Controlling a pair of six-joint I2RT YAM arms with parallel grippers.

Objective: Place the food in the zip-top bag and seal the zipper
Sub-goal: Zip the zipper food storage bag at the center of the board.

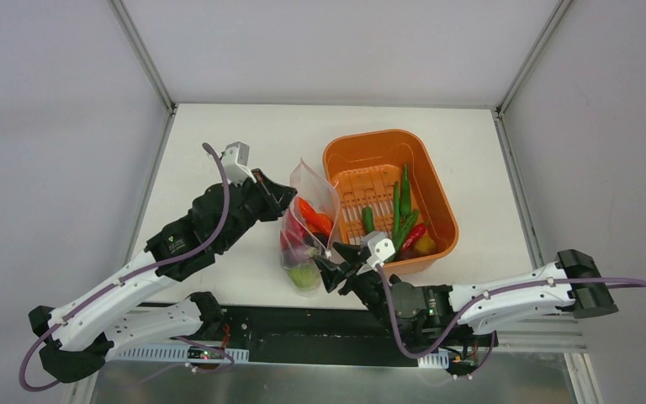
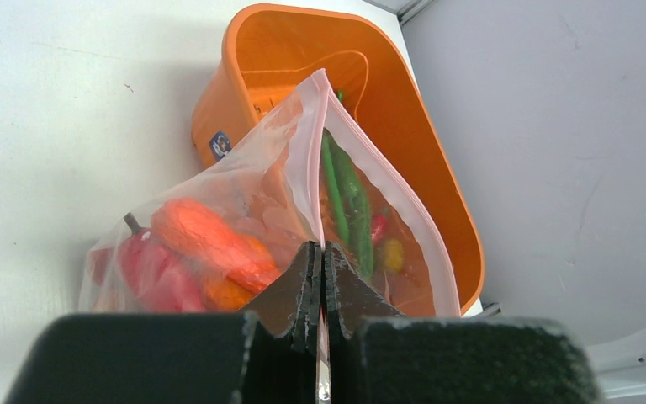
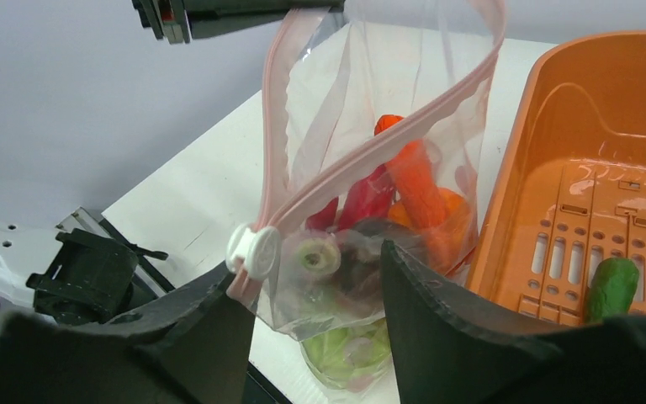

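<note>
White tabletop [image 1: 219, 151] runs between grey walls. At its near edge the right gripper [image 3: 311, 269] stands parted around the near corner of the zip-top bag [image 1: 311, 210], beside a white slider [image 3: 252, 250]. Its fingers are clear of the bag's base. Inside, the food [image 3: 412, 181] blurs behind crinkled plastic. The zipper [image 3: 404, 126] gapes apart. Farther off, the left gripper [image 2: 320, 252] is clamped on the bag's far rim. Just right of the bag, the orange tub [image 1: 362, 151] holds more peppers [image 1: 402, 206]. Bare table lies to the left and beyond.
</note>
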